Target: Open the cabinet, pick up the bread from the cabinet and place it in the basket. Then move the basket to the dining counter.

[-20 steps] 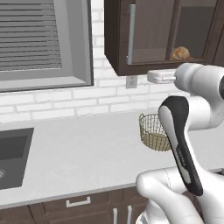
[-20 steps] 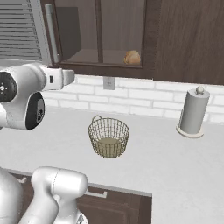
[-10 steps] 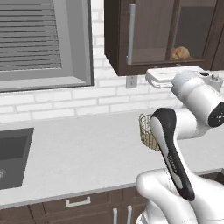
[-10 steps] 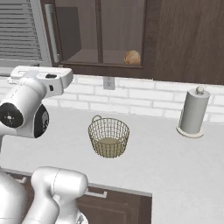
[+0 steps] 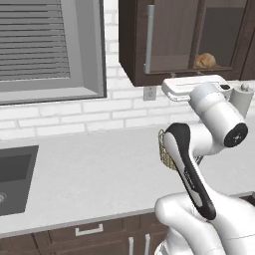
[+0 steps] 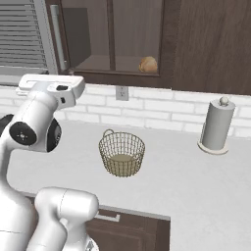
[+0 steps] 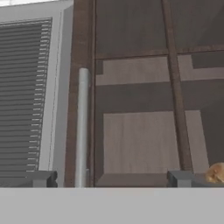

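dark brown wooden wall cabinet (image 6: 112, 39) with glass door panel, door shut; long vertical silver bar handle (image 7: 82, 127) not yet grasped. so, by my reading, opening is step one and nothing is done.

two-finger gripper (image 7: 109, 178) raised toward the door, fingertips (image 7: 40, 178) set wide apart, holding nothing, handle rising between them nearer the left tip.

one small golden-brown lumpy roll, the bread (image 6: 148, 64), sits inside on the cabinet shelf behind the glass. one round pale wire-mesh basket (image 6: 121, 153) on the grey worktop below, nothing in it. one grey upright paper-towel holder (image 6: 215, 126) well to its right.

left: open, fetch bread, fill basket, carry it.
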